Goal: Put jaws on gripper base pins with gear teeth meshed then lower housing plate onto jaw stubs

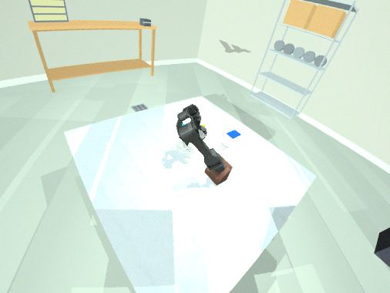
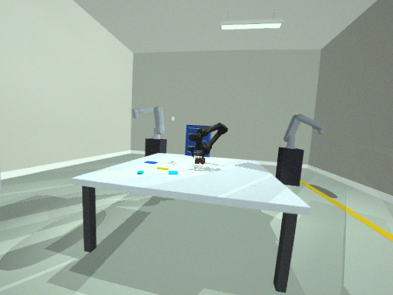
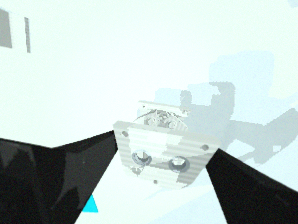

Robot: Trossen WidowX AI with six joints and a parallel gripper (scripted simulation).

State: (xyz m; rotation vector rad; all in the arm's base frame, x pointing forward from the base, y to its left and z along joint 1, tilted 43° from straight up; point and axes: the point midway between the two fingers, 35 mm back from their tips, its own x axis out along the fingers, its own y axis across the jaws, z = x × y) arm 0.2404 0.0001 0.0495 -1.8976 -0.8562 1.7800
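My gripper [image 3: 161, 139] is shut on the pale housing plate [image 3: 160, 146], its black fingers at the plate's left and right edges in the wrist view. The plate has two large round holes and small corner holes. Behind its upper edge in the wrist view, the pale gripper base [image 1: 184, 147] [image 2: 199, 168] shows in part, with jaw shapes on it. The plate appears above and apart from the base and hides its nearer part. Whether both jaws sit on their pins and their teeth mesh cannot be told.
A blue piece [image 1: 233, 134] [image 2: 151, 162], a yellow piece [image 2: 162, 168] and two cyan pieces, one larger [image 2: 173, 172] and one smaller [image 2: 140, 172], lie on the white table [image 1: 135, 247] [image 2: 233, 190]. A small pale item [image 1: 223, 146] [image 2: 172, 162] lies near the blue piece.
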